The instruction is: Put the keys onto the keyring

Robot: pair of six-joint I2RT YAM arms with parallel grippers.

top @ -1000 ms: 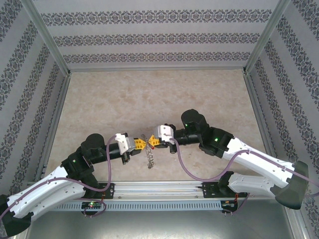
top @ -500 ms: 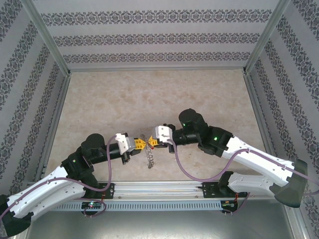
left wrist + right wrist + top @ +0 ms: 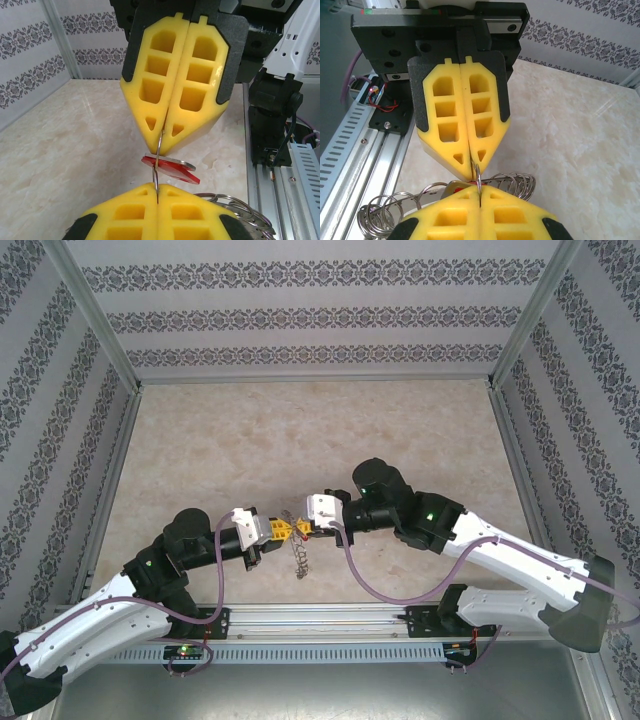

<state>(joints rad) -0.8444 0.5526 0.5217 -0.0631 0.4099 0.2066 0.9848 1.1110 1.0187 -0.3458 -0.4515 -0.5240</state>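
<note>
- Two grippers meet tip to tip at the lower centre of the top view: the left gripper (image 3: 284, 531) and the right gripper (image 3: 304, 527), both fully closed.
- One thin wire loop (image 3: 158, 161) of the keyring (image 3: 235, 206) runs between the tips. Each closed pair of fingers pinches one end, so both arms hold the keyring.
- In the left wrist view the wire stands upright at frame centre, from the right gripper above to the left gripper at the bottom edge.
- The red key (image 3: 172, 172) sits just right of that wire, close against it, with its long axis crosswise to the wire.
- The other loops bunch at the lower right of that view.
- The key looks nearer the right gripper. Whether it is already threaded cannot be told.
</note>
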